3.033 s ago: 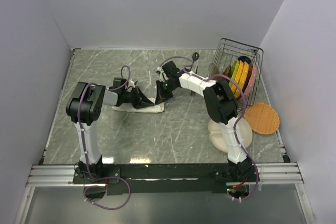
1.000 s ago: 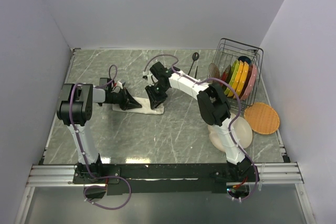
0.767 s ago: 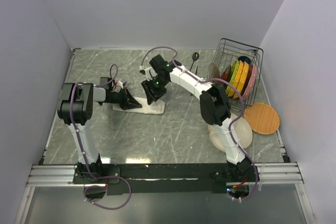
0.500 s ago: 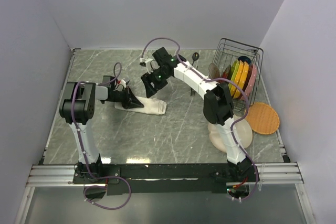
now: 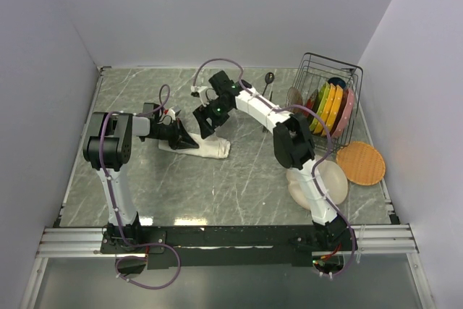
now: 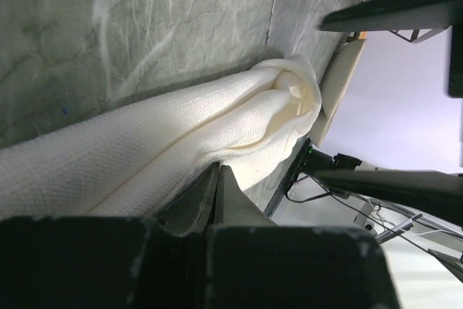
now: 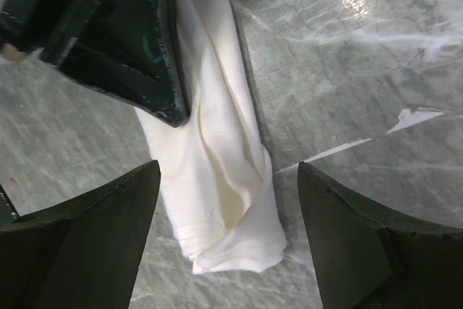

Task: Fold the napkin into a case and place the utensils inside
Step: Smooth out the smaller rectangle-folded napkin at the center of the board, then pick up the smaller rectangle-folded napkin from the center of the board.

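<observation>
left wrist: fingers (image 6: 239,211) seemingly pinch folded napkin (image 6: 145,135).

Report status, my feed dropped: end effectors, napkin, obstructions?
Left end effector shut on napkin. Right end effector open, hovering over its other end. Folded strip, flat on table. Spoon apart, near rack.
</observation>
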